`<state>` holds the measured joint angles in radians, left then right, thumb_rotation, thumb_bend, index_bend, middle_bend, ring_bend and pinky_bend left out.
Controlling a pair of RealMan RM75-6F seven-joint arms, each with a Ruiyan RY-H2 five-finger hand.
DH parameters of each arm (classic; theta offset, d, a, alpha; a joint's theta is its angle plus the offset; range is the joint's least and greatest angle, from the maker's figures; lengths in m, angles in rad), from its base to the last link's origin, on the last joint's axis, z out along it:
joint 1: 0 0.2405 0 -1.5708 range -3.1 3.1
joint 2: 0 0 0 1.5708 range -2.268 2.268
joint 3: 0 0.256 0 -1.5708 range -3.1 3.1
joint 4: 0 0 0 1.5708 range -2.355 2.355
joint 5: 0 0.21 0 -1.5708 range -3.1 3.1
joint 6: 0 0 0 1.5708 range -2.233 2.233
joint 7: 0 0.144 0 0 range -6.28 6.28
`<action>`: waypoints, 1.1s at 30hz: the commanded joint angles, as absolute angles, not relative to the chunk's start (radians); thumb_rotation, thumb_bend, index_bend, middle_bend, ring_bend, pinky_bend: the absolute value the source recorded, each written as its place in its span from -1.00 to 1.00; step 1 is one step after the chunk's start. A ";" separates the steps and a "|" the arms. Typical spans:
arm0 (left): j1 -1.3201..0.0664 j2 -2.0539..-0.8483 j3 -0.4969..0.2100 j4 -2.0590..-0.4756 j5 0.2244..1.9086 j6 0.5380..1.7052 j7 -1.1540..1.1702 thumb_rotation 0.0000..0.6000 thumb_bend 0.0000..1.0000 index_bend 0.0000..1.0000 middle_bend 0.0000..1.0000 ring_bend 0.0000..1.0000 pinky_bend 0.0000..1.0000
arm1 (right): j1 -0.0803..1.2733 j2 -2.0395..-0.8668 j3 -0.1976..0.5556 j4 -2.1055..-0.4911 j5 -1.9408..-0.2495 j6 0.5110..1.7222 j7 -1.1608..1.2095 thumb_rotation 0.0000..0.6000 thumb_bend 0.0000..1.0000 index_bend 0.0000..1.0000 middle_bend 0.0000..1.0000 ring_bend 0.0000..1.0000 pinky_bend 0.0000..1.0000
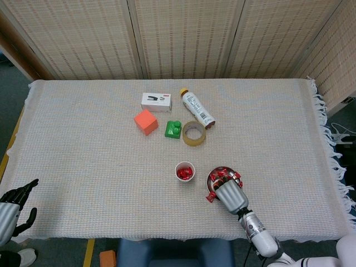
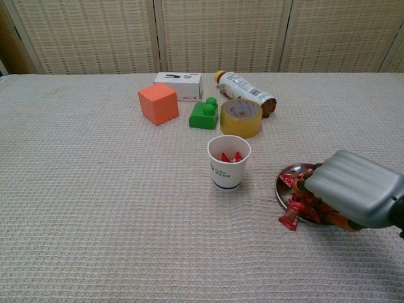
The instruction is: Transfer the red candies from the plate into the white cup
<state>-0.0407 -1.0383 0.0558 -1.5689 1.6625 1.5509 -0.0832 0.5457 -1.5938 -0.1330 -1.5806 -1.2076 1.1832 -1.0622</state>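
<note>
I take the cup (image 2: 229,162) as my landmark: it stands upright on the cloth (image 1: 83,133), with a few red candies (image 2: 229,156) already inside.

Just to the right of the cup sits the plate (image 2: 288,173), a small metal dish holding the rest of the red candies (image 1: 222,174). One wrapped candy (image 2: 290,219) lies at the plate's near-left edge, half on the cloth.

My right hand (image 2: 355,189) is over the plate, right of the cup, knuckles up and fingers curled down into the pile. The back of the hand hides the fingertips in both views, so I cannot tell whether it has closed on a candy or only rests among them.

My left hand (image 1: 12,206) is far to the left of the cup and nearer me, over the near-left corner of the cloth. Its dark fingers are close together, with the thumb apart, and hold nothing.

Behind the cup sits a cluster of other things. The tape roll (image 2: 240,117) lies flat, closest behind the cup and slightly right. The green block (image 2: 204,114) is just left of the tape. The orange cube (image 2: 158,103) is further left. The white box (image 2: 178,85) is behind the cube and block. The bottle (image 2: 246,92) lies on its side behind the tape, touching it.
</note>
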 commanded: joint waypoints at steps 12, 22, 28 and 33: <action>-0.041 -1.037 0.056 -1.568 1.664 1.552 -0.088 1.00 0.06 -0.99 -0.70 -0.58 -0.50 | 0.535 -1.609 -0.114 -1.569 -1.203 1.163 -1.097 1.00 -0.57 0.08 -0.05 -0.10 0.42; -0.041 -1.036 0.057 -1.566 1.666 1.554 -0.095 1.00 0.06 -0.99 -0.70 -0.58 -0.50 | 0.530 -1.616 -0.098 -1.568 -1.185 1.156 -1.120 1.00 -0.45 0.38 0.07 -0.01 0.47; -0.041 -1.036 0.057 -1.564 1.667 1.554 -0.096 1.00 0.06 -0.99 -0.70 -0.58 -0.50 | 0.528 -1.624 -0.090 -1.562 -1.182 1.155 -1.126 1.00 -0.43 0.46 0.11 0.01 0.49; -0.041 -1.036 0.057 -1.564 1.668 1.556 -0.098 1.00 0.06 -0.99 -0.70 -0.58 -0.50 | 0.529 -1.629 -0.074 -1.564 -1.178 1.157 -1.119 1.00 -0.42 0.50 0.12 0.02 0.50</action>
<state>-0.0410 -1.0356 0.0568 -1.5639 1.6678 1.5561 -0.0987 0.5283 -1.6289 -0.0757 -1.5620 -1.1787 1.1569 -1.1214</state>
